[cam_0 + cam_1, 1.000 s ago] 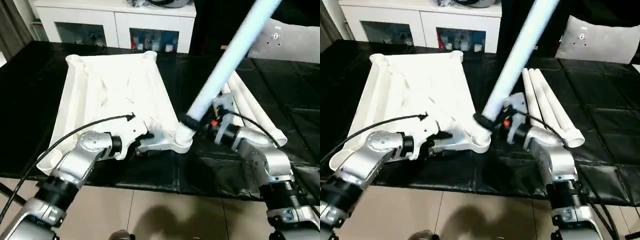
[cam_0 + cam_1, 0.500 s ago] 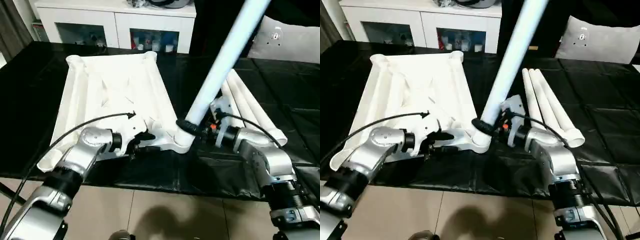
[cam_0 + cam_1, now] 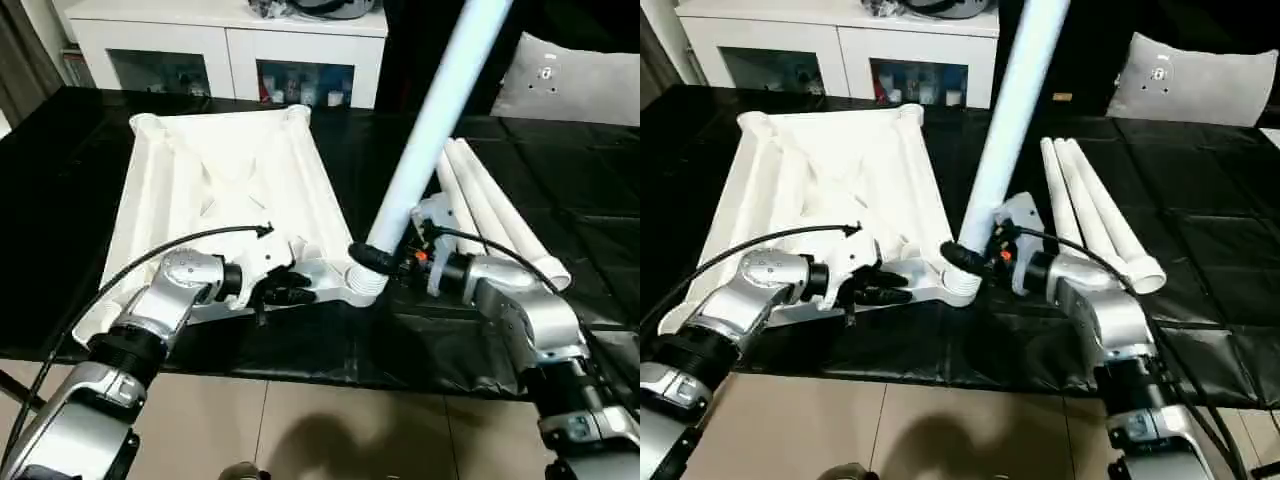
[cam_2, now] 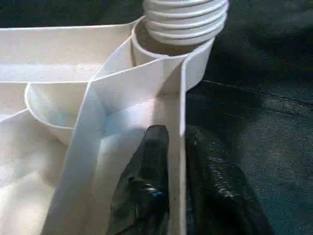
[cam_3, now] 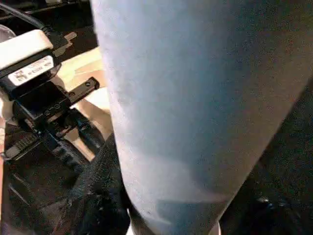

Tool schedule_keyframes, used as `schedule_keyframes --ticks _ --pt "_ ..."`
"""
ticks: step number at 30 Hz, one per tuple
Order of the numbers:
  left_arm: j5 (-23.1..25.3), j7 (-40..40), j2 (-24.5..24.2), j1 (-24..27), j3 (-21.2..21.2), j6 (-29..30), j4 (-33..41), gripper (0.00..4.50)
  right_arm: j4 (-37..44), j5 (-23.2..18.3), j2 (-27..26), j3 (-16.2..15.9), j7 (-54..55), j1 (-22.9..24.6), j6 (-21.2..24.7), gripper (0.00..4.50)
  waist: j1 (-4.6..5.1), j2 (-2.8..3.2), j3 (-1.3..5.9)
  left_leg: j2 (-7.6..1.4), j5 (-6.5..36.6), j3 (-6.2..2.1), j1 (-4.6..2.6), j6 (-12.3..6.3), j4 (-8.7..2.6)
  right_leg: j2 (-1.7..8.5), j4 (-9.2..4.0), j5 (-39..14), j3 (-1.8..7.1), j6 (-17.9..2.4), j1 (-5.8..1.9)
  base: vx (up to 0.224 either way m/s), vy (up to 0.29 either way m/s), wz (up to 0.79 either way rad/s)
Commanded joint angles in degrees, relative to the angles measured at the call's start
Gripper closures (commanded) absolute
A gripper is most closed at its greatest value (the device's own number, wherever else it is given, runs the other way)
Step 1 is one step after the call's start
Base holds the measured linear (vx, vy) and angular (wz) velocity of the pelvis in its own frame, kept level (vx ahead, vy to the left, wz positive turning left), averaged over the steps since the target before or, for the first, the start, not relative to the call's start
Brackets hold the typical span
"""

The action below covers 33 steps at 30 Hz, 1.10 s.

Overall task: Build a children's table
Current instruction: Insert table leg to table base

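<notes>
The white tabletop (image 3: pixel 220 180) lies underside up on the black table, its X ribs showing. My left gripper (image 3: pixel 290 293) is at the near edge, its two black fingers (image 4: pixel 146 186) shut on the thin rim wall (image 4: pixel 182 103) beside the near right corner socket (image 3: pixel 362 285). One long white leg (image 3: pixel 430 130) rises out of that socket, leaning up and to the right; its ribbed end (image 4: pixel 186 19) sits in the socket's mouth. My right gripper (image 3: pixel 375 258) is shut on the leg (image 5: pixel 195 98) just above the socket.
Three more white legs (image 3: pixel 495 215) lie side by side on the black table, right of the tabletop. A white cabinet with glass doors (image 3: pixel 230 50) stands behind, and a white cushion-like thing (image 3: pixel 570 85) at the back right. The table's front edge (image 3: pixel 330 365) drops to tiled floor.
My left gripper's fingers have closed onto the tabletop's rim wall. The leg held by my right gripper has swung more upright in the socket.
</notes>
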State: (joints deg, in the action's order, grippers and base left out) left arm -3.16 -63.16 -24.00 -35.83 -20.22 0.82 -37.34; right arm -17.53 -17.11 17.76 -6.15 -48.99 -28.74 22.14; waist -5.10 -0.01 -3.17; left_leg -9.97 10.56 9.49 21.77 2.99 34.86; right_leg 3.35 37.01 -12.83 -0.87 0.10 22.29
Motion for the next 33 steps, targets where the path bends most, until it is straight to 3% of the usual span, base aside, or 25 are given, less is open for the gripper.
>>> schedule_keyframes --ticks 1,7,15,18,19,20,27,32,33 --pt "1.28 -0.92 -0.16 0.77 -1.4 0.46 -1.01 4.04 -0.89 0.95 0.6 -0.02 0.3 -0.56 0.53 2.59 -0.06 0.47 3.82 -2.74 10.69 -0.68 -1.19 1.34 -4.42 4.42 -4.34 -1.1 1.97 -14.87 -2.51 0.0 0.0 0.0" --pt "2.06 -4.35 -0.69 1.4 -2.47 -0.46 0.85 4.46 -3.26 2.32 0.87 -1.91 -0.95 -1.61 1.27 2.59 0.03 0.32 3.88 -2.78 10.01 -0.68 -1.16 1.1 -4.48 4.36 -4.21 0.17 1.89 -15.04 -2.54 0.0 0.0 0.0" --pt "3.29 -6.42 -0.72 1.94 -4.12 -1.83 3.65 4.5 -5.53 3.29 1.43 -3.79 -3.26 -2.71 1.54 2.59 -0.07 0.22 4.03 -2.81 7.47 -0.51 -1.07 -0.34 -4.27 4.39 -3.95 3.86 1.87 -15.61 -2.74 0.0 0.0 0.0" --pt "3.63 -6.84 -0.37 2.07 -4.43 -2.18 4.82 4.5 -6.33 3.66 1.76 -4.7 -4.71 -3.08 2.17 2.59 -0.09 0.21 3.98 -2.86 7.85 -0.5 -1.09 -0.46 -4.31 4.38 -4.02 3.23 1.83 -15.71 -2.72 0.0 0.0 0.0" --pt "3.72 -6.75 -0.22 2.01 -4.44 -2.43 4.94 4.5 -6.71 3.74 1.87 -5.0 -5.27 -3.1 2.35 2.59 -0.12 -0.18 3.96 -2.85 7.47 -0.45 -1.04 -0.73 -4.29 4.4 -3.98 3.03 1.85 -15.78 -2.79 0.0 0.0 0.0" --pt "3.75 -6.72 -0.18 2.02 -4.44 -2.47 5.04 4.5 -6.96 3.76 1.88 -5.06 -5.53 -3.11 2.41 2.59 -0.17 -0.01 3.93 -2.86 7.5 -0.44 -1.06 -0.77 -4.31 4.45 -4.06 2.76 1.86 -15.72 -2.72 0.0 0.0 0.0" --pt "4.3 -6.39 -0.06 1.81 -3.97 -2.86 5.12 4.5 -11.46 0.53 1.01 -1.48 -6.41 -2.74 3.82 2.59 -0.2 0.11 3.87 -2.99 9.53 -0.45 -1.31 0.01 -4.51 4.49 -4.3 0.53 1.85 -16.03 -2.57 0.0 0.0 0.0" --pt "4.36 -3.74 0.89 1.74 -2.38 -3.08 3.44 4.5 -13.72 -2.49 0.15 2.86 -5.78 0.73 3.3 2.59 -0.7 0.45 3.95 -3.12 9.15 -0.37 -1.52 -0.27 -4.51 4.56 -4.32 2.87 1.8 -16.43 -2.58 0.0 0.0 0.0" --pt "4.19 -3.32 1.18 1.67 -2.07 -2.96 3.1 4.5 -13.58 -3.04 -0.07 3.5 -5.64 1.57 3.26 2.59 -0.85 0.29 4.01 -3.11 9.12 -0.37 -1.56 -0.37 -4.57 4.45 -4.27 2.95 1.73 -16.5 -2.72 0.0 0.0 0.0"
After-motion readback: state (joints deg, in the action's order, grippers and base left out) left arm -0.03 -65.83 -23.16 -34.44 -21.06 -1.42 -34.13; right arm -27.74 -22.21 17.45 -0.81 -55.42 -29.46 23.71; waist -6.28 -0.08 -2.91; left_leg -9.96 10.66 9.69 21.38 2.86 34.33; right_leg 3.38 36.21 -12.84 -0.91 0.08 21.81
